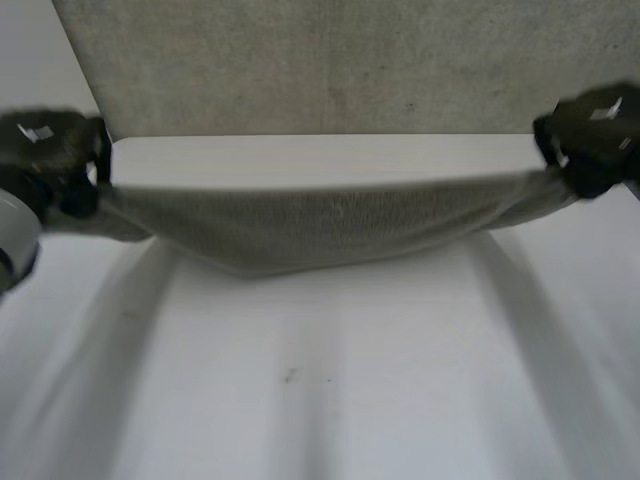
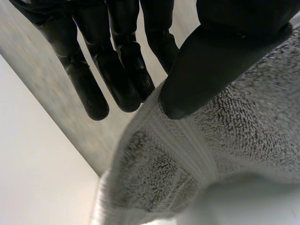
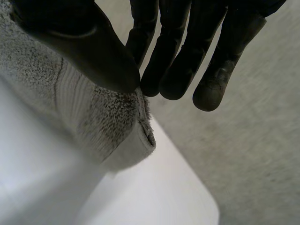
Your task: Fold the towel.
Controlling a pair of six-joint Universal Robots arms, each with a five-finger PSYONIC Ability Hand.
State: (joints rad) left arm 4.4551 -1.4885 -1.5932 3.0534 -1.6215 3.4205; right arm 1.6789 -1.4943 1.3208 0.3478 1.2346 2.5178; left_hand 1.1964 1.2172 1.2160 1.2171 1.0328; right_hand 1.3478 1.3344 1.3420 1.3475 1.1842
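We pinch the terry towel (image 1: pixel 330 225) by its corners, left hand (image 1: pixel 52 155) far left, right hand (image 1: pixel 590 138) far right; soft and limp, it sags centrally.

The left hand (image 2: pixel 213 56) pinches the grey towel (image 2: pixel 225 136): its thumb presses on the towel near the ribbed border, and its straight fingers (image 2: pixel 117 79) reach past the towel's edge. Below the towel lies the white desk (image 2: pixel 33 168).
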